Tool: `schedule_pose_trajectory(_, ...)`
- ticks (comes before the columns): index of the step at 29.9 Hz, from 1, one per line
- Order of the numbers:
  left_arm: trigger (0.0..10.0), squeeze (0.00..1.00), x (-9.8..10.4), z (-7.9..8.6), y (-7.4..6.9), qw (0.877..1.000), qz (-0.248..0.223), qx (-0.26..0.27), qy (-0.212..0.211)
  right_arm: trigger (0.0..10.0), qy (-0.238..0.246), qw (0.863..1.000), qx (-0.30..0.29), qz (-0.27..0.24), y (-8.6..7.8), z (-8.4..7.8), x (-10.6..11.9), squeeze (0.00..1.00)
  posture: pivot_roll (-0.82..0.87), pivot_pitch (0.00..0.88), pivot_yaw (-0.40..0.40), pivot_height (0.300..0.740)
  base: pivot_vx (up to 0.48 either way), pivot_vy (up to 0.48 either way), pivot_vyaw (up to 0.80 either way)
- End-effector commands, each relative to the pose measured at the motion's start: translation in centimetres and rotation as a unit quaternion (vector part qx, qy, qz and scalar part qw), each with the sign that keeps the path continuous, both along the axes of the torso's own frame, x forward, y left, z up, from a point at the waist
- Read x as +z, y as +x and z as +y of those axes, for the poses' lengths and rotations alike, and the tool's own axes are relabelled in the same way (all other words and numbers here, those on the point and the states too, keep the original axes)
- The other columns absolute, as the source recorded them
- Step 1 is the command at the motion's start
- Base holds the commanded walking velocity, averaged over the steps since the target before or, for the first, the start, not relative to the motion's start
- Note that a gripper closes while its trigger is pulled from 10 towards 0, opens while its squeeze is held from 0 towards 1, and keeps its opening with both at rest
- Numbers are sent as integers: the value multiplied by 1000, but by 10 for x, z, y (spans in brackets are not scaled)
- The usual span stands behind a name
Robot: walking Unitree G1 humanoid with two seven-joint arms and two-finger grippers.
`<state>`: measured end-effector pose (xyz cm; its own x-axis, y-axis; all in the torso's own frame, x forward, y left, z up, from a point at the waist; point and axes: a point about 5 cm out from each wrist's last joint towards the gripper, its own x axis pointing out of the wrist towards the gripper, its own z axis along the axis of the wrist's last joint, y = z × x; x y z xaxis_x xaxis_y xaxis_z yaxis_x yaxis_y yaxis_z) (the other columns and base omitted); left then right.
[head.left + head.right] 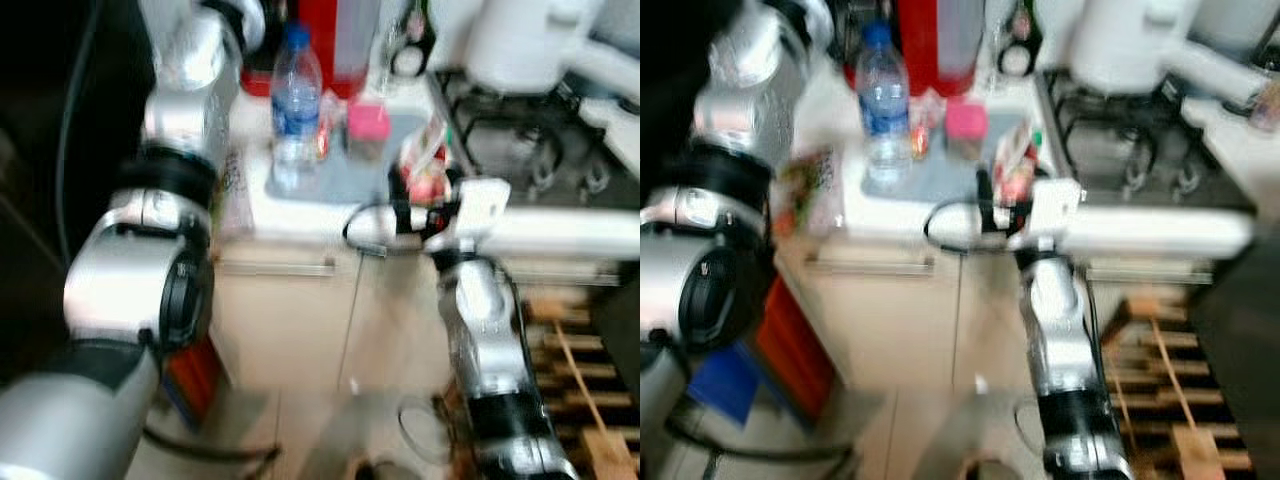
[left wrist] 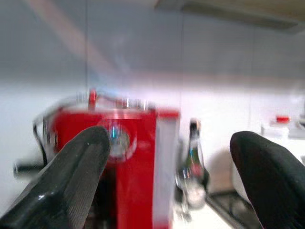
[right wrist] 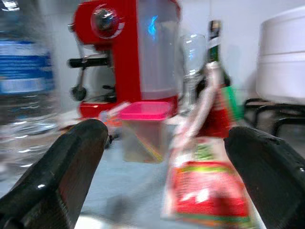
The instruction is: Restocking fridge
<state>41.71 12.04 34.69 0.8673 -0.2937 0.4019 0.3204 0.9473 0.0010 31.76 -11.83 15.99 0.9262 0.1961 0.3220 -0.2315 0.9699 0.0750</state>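
Head views are blurred, so read this loosely. Your right gripper (image 3: 162,181) sits at the front edge of the white countertop (image 1: 300,215), fingers spread wide and holding nothing. Straight ahead of it, between the fingers in the wrist view, stands the red and white printed food pouch (image 3: 209,176), upright on the grey mat (image 1: 350,175); contact can't be told.

Behind the pouch you have the small clear container with a pink lid (image 3: 145,131), and to the robot's left of it the clear plastic water bottle with a blue label and blue cap (image 1: 297,110), also on the mat.

At the back of the counter: the red espresso machine (image 3: 126,52), a clear wine glass (image 3: 192,55) and a dark glass bottle (image 3: 214,52) beside it. To the robot's right, the white cooking pot sits on the black gas hob (image 1: 520,140).

Your left gripper (image 2: 169,181) is raised, fingers apart and empty, facing the espresso machine. Beige cabinet doors (image 1: 290,320) run below the counter.
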Motion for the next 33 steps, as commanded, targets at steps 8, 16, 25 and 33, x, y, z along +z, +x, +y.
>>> schedule_pose_trajectory(8,10000,0,-12,-7,6,997,65,-40,-8,10000,11,1000,19,11,3,6,4,0,-128,0,39,740,0,0,0)
schedule_pose_trajectory(16,10000,0,-14,-17,5,996,57,-61,13,10000,12,999,22,26,6,8,-1,0,-128,0,38,740,0,0,0)
schedule_pose_trajectory(25,10000,0,-28,-23,6,994,81,-72,14,10000,5,999,34,32,5,11,-3,0,-138,0,35,740,0,0,0)
schedule_pose_trajectory(33,10000,0,-35,-33,4,990,85,-105,34,10000,3,999,36,40,3,14,-7,0,-143,0,39,740,0,0,0)
